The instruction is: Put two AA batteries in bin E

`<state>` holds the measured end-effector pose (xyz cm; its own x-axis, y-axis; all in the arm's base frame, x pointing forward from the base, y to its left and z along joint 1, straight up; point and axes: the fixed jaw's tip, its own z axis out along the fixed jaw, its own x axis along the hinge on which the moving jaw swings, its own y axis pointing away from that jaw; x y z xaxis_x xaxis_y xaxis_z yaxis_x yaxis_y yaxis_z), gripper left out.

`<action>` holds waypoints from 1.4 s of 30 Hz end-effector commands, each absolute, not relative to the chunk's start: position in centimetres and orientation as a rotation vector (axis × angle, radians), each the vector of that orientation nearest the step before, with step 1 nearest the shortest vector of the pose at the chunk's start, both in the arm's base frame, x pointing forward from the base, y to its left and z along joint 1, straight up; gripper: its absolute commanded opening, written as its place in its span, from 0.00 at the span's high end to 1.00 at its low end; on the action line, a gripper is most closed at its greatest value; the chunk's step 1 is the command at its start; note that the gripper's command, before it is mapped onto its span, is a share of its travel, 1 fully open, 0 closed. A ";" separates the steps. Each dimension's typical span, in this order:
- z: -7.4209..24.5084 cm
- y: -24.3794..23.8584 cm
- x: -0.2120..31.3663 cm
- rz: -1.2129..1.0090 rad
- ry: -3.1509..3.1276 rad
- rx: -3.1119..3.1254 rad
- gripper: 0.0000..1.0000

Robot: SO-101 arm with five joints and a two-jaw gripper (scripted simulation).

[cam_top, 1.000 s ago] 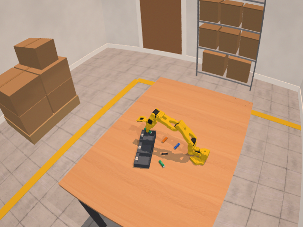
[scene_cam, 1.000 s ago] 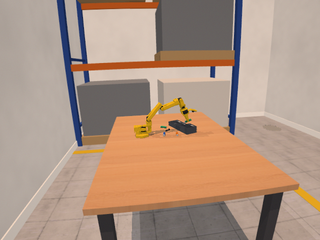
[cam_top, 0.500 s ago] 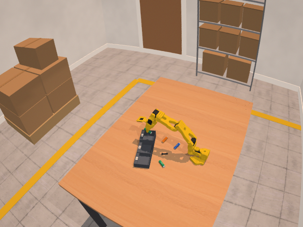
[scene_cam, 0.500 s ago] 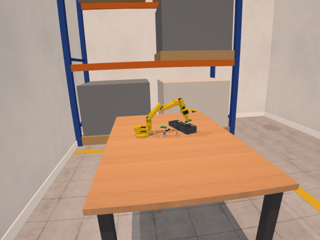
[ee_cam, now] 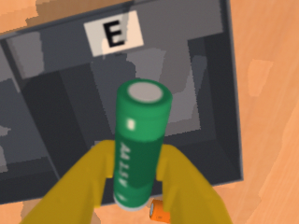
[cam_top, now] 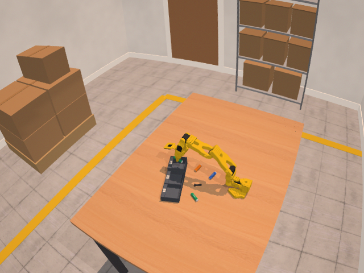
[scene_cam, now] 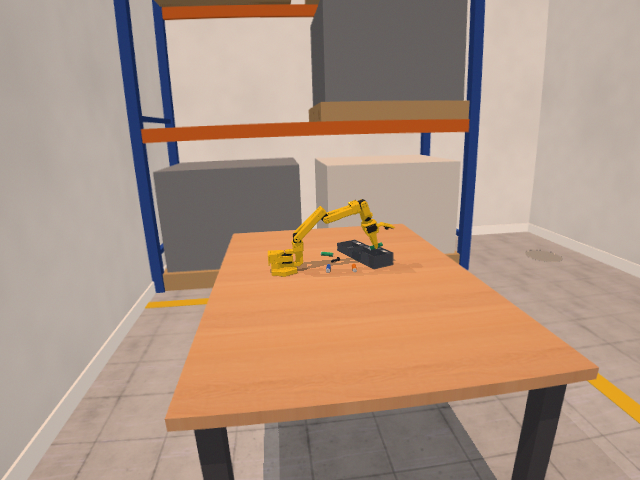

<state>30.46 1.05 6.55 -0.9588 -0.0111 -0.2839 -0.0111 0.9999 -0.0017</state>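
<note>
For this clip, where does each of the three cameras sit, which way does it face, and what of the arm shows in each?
Top: high above a table corner, looking down at the table; whole arm shows.
Exterior: low, off the table's far end, looking along it towards the blue rack; whole arm shows, small.
Wrist: on the hand, looking down into bin E; only the yellow fingers show.
Shared: all three show the green battery held over the bin.

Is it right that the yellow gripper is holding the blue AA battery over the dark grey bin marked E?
Not quite: the yellow gripper holds a green AA battery, as the wrist view shows. It does hang over the dark grey bin marked E.
</note>
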 end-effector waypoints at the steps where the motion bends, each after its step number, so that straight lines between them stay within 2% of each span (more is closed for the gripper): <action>1: 7.9 1.4 31.2 0.006 2.782 -0.020 1.00; 42: 5.6 1.4 30.8 0.005 2.845 -0.020 1.00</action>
